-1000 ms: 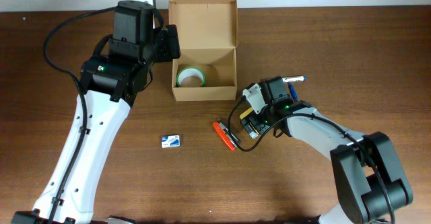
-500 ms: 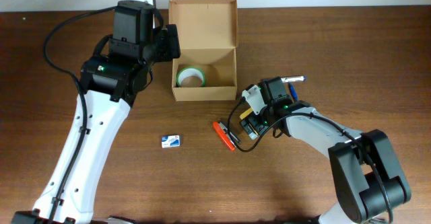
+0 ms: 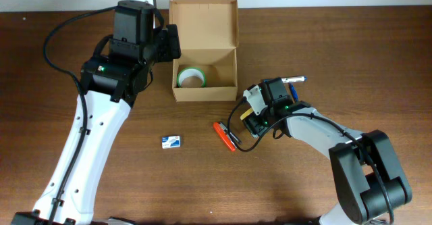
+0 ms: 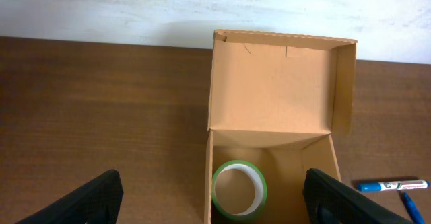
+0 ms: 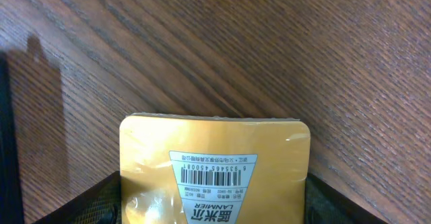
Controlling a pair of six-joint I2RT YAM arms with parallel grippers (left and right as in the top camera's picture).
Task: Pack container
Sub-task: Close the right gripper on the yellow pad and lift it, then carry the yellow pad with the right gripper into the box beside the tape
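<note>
The container (image 3: 202, 56) is a tan cardboard box with its flap lid standing open at the far side; it also shows in the left wrist view (image 4: 269, 103). A green-edged tape roll (image 3: 191, 77) (image 4: 238, 190) lies inside it. My left gripper (image 3: 169, 46) (image 4: 215, 207) hangs open above the box's left wall, with nothing between its fingers. My right gripper (image 3: 252, 123) (image 5: 214, 207) is down on the table to the right of the box. Its fingers press both sides of a yellow packet (image 5: 214, 157) with a barcode label.
A red-orange marker (image 3: 224, 135) lies just left of the right gripper. A small blue-and-white packet (image 3: 171, 141) sits on the table further left. A blue marker (image 3: 295, 80) (image 4: 392, 185) lies right of the box. The wall runs along the table's far edge.
The right gripper's jaws have closed in onto the sides of the yellow packet. The left arm has not moved.
</note>
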